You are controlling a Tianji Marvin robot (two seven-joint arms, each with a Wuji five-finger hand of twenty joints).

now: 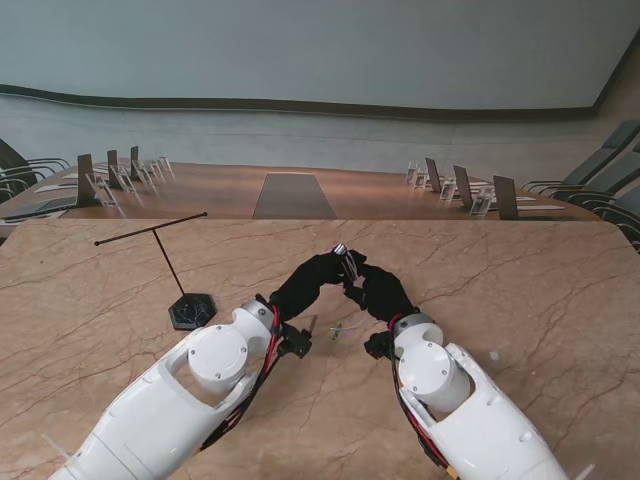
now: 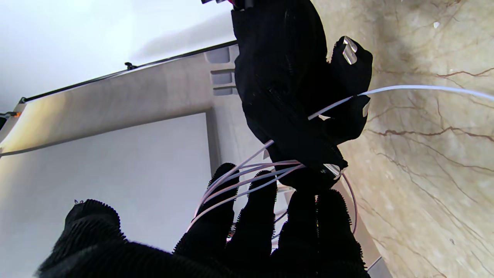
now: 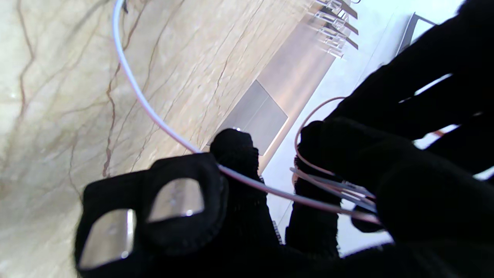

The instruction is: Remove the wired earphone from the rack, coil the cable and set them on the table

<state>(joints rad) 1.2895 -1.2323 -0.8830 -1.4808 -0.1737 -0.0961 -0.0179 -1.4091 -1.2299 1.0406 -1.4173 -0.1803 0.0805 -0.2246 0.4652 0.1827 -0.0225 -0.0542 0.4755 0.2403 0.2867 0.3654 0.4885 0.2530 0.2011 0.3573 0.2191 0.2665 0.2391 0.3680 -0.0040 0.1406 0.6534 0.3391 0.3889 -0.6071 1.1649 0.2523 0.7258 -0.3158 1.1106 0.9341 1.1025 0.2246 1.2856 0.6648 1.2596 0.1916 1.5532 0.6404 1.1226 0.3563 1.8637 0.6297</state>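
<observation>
1. Earphone cable (image 2: 247, 181) is off the rack (image 1: 170, 262) and held up between the two gloved hands above the middle of the table (image 1: 520, 280).
2. In the left wrist view several thin white loops of it lie across the fingers (image 2: 216, 216) of the left hand (image 1: 308, 281), which are open.
3. The right hand (image 1: 378, 290) is closed on the same bundle, and one strand runs from its fingertips (image 3: 235, 154) out over the marble in a wide arc.
4. From the stand view the two hands touch at the fingertips, raised off the table top.
5. The rack stands well apart on the robot's left, a thin black T-shaped post on a dark base, with nothing hanging from its bar.
6. The earbuds themselves cannot be made out.
</observation>
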